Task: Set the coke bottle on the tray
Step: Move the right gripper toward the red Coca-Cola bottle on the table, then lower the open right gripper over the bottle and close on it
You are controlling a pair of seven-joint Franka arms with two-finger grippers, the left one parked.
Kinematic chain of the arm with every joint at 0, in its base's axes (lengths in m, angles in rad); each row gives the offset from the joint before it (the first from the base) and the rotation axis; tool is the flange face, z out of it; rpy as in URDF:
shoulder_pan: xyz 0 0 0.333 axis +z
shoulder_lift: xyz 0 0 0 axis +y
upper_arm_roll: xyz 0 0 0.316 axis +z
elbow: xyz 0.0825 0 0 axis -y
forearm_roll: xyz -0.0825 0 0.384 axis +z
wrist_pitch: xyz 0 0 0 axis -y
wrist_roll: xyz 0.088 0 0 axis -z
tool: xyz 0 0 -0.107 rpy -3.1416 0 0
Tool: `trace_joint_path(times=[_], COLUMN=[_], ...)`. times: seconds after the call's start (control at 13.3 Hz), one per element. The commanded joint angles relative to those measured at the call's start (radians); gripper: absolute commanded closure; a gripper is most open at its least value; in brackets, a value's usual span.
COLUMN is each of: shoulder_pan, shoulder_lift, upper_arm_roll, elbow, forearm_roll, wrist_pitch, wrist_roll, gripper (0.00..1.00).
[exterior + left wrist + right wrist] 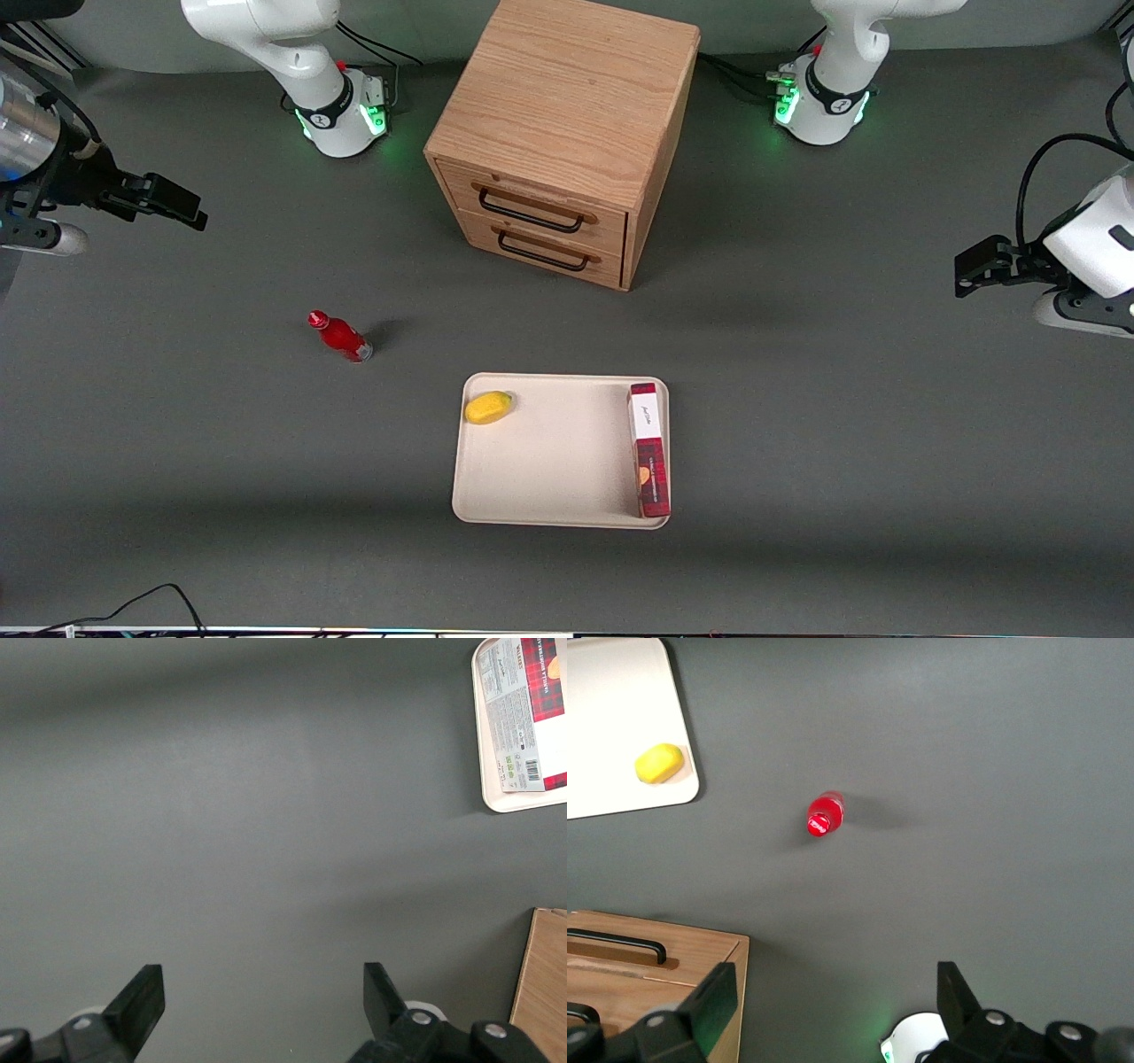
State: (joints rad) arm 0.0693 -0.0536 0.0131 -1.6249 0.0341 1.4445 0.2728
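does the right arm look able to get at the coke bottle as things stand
Probably yes. The coke bottle stands alone on bare table, apart from the tray and drawer cabinet. The open gripper hangs up at the working arm's end with nothing between.

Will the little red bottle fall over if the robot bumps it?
Probably. The coke bottle stands upright on the bare table, tall and narrow, so a sideways nudge could tip it. Being round, it might then roll. The hand is open, well away from it.

Plaid box [542, 713] and tray [496, 802] cut off at the left wrist view's edge.
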Motion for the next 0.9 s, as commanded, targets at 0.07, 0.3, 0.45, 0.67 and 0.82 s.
trace_joint_path(times=[0.07,0.3,0.45,0.67,0.82], shoulder_pan=[0.009,0.014,0.014,0.014,0.014], shoulder_lift=[0.041,0.081,0.115,0.169,0.169], upper_arm_roll=[0.008,0.016,0.05,0.082,0.082], elbow=[-0.185,-0.369,-0.478,-0.562,-0.59], forearm_roll=[0.009,0.009,0.007,-0.006,-0.01], wrist_pitch=[0.231,0.506,0.681,0.829,0.865], wrist_roll=[0.028,0.055,0.112,0.167,0.167], gripper=[0.0,0.0,0.0,0.0,0.0])
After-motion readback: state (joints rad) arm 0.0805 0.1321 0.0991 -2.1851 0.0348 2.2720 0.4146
